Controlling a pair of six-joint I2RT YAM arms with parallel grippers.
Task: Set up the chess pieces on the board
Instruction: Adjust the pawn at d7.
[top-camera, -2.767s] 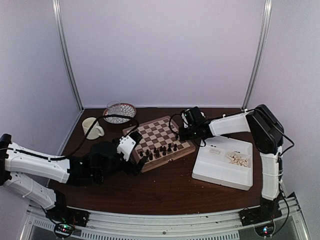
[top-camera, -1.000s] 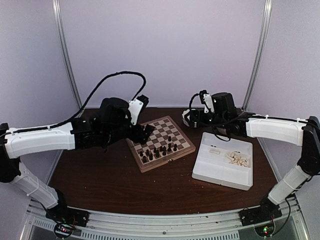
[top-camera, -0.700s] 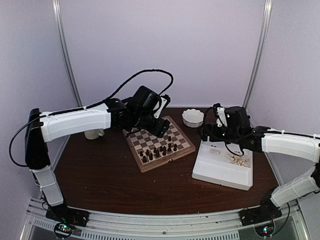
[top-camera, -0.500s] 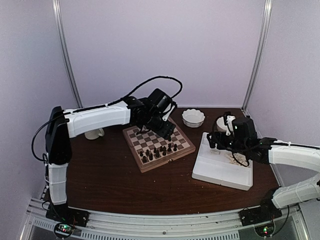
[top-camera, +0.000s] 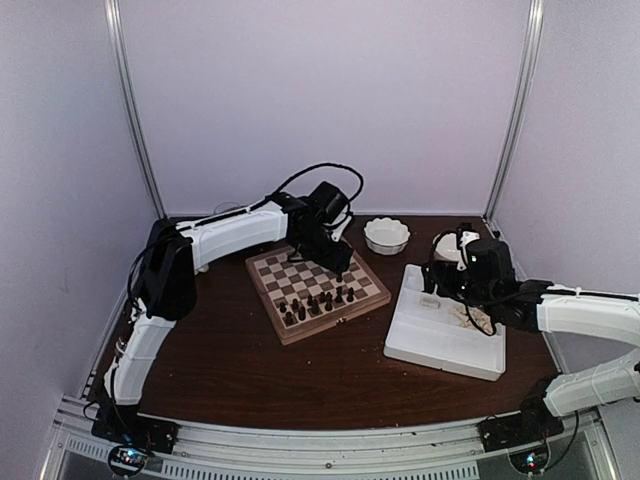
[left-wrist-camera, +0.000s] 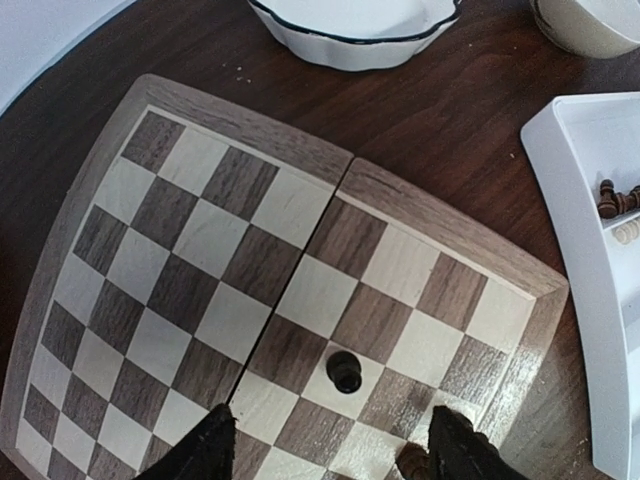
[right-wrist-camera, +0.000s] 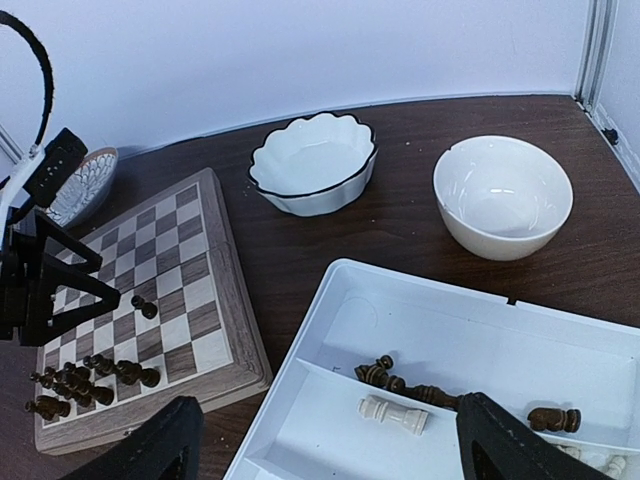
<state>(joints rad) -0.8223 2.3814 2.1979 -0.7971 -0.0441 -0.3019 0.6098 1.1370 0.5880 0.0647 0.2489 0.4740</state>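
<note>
The board (top-camera: 272, 268) lies mid-table with several dark chess pieces (top-camera: 315, 300) along its near rows. My left gripper (left-wrist-camera: 335, 450) hangs open over the board's far right part (left-wrist-camera: 200, 240). A single dark pawn (left-wrist-camera: 345, 371) stands free on a cream square just ahead of the gap between the fingers. My right gripper (right-wrist-camera: 335, 445) is open and empty above the white tray (right-wrist-camera: 330, 290). In that tray lie a few dark pieces (right-wrist-camera: 400, 383) and a pale piece (right-wrist-camera: 392, 413) on its side. The board's dark row (right-wrist-camera: 95, 370) also shows in the right wrist view.
A scalloped white bowl (top-camera: 386, 235) sits behind the board and a plain white bowl (right-wrist-camera: 502, 195) behind the tray (top-camera: 445, 345). A patterned glass dish (right-wrist-camera: 75, 185) is at the back left. The left arm stretches across the table's back left.
The left arm swung from the table's left side to over the board's far right, and its jaws narrowed somewhat. The right arm moved from the board's far right corner to over the tray.
</note>
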